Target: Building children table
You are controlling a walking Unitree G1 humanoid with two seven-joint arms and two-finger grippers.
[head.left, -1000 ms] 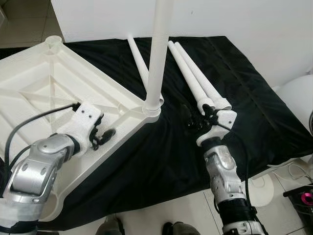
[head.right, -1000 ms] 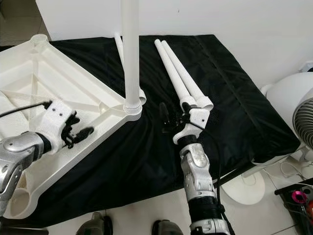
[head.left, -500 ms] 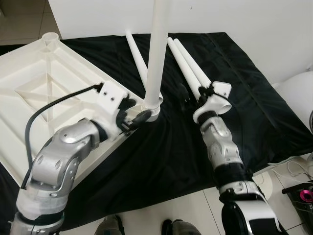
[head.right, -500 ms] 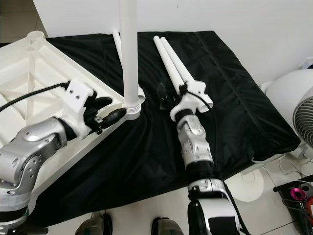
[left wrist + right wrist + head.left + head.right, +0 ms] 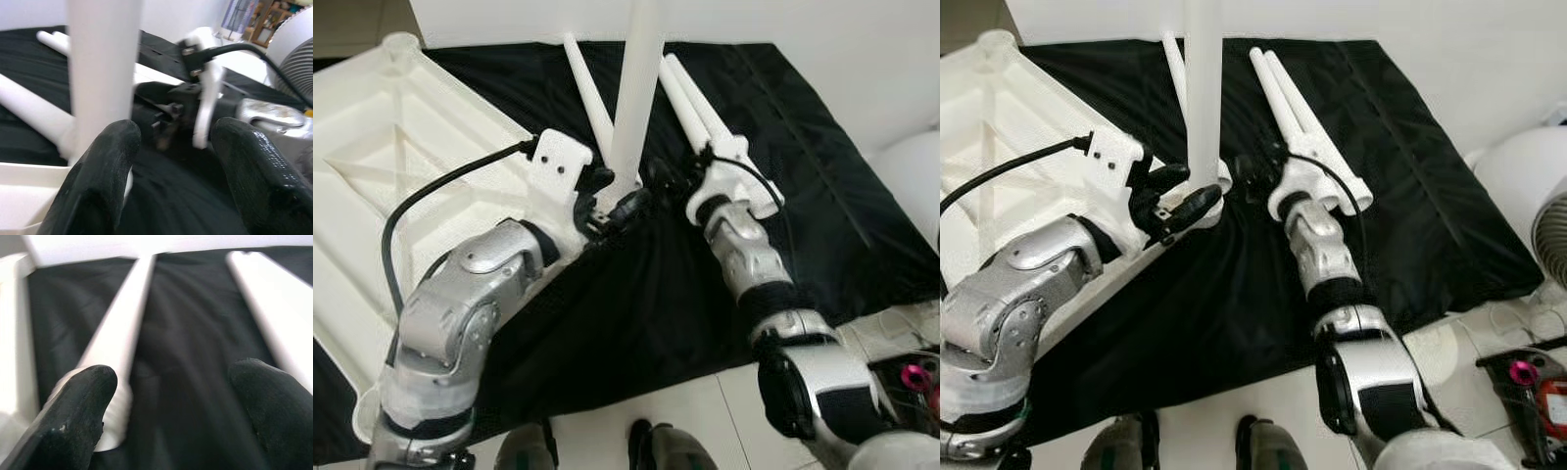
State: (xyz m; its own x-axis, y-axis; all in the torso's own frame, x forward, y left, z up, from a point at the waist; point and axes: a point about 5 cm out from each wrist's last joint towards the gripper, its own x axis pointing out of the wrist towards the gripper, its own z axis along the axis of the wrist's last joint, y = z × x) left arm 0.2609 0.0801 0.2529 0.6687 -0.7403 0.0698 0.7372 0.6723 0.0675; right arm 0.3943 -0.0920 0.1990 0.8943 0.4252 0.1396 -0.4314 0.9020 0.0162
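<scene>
Left tool [image 5: 1180, 199]: fingers spread apart, grasping nothing, at the foot of the upright leg [image 5: 636, 88]; one finger [image 5: 105, 171] sits just beside the leg's base. A second ago it hung over the tabletop's rib, well short of this corner.
Right tool [image 5: 658, 179]: fingers parted and empty, on the far side of the same leg base from the left tool. It has come in from beside the ends of the loose legs.
Upright leg: stands on end in the corner socket of the overturned tabletop [image 5: 372, 186], long axis vertical, between the two tools. Its top is cut off by the frame edge.
Tabletop: white, ribbed underside up, to the left tool's side, one corner pointing at the tools; the socket itself is mostly hidden by the left tool.
Single loose leg [image 5: 587, 93]: lies flat just beyond the upright leg, long axis running away from the robot; its near end is behind the left tool.
Pair of loose legs [image 5: 1285, 93]: side by side on the black cloth [image 5: 822, 166] beyond the right tool, pointing away from the robot; near ends only partly covered by the right wrist.
Bench: draped in the black cloth.
Hard to make out: the right wrist view is blurred.
</scene>
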